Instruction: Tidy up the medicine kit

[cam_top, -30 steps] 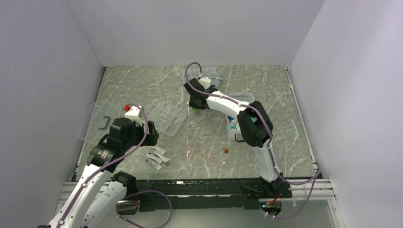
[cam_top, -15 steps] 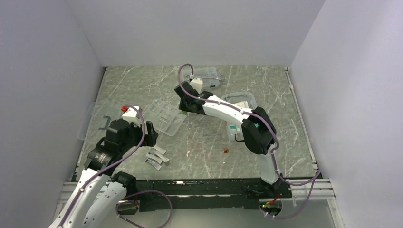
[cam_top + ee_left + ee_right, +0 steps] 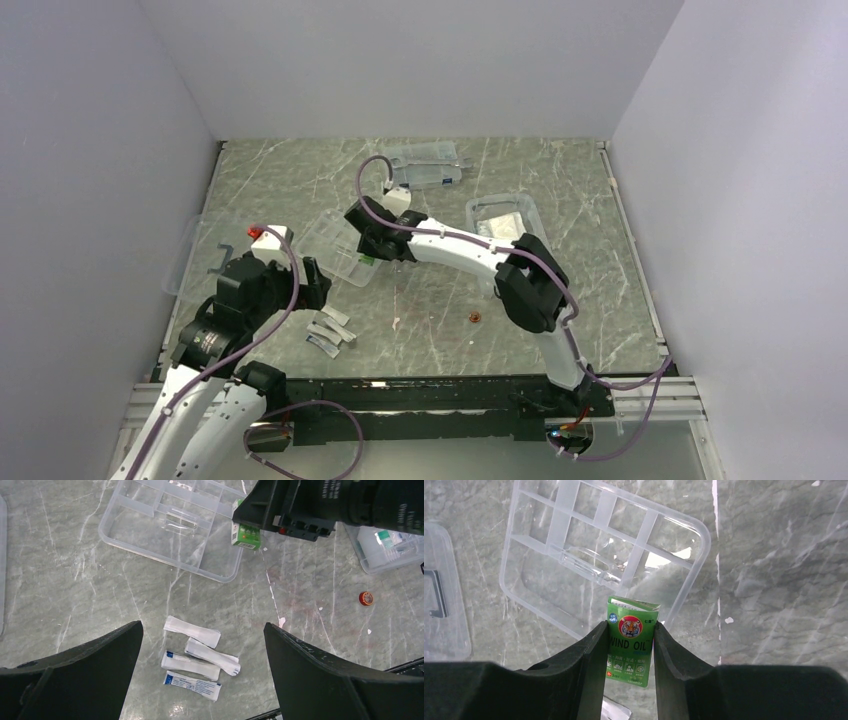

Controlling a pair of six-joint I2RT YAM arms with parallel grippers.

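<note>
The right hand (image 3: pixel 629 628) pinched a small green Wind Oil carton (image 3: pixel 630 647) upright. Within the last second it had swung left from the back of the tabletop (image 3: pixel 65 595) to the edge of the clear divided tray (image 3: pixel 558 525), which lay askew. The left hand (image 3: pixel 201 627) hung spread wide above four white packets (image 3: pixel 192 631).

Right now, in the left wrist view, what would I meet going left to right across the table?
Clear divided plastic tray → small green Wind Oil carton → small round red cap. The flat white packets and the clear rectangular box overlap these, so they are left out.
</note>
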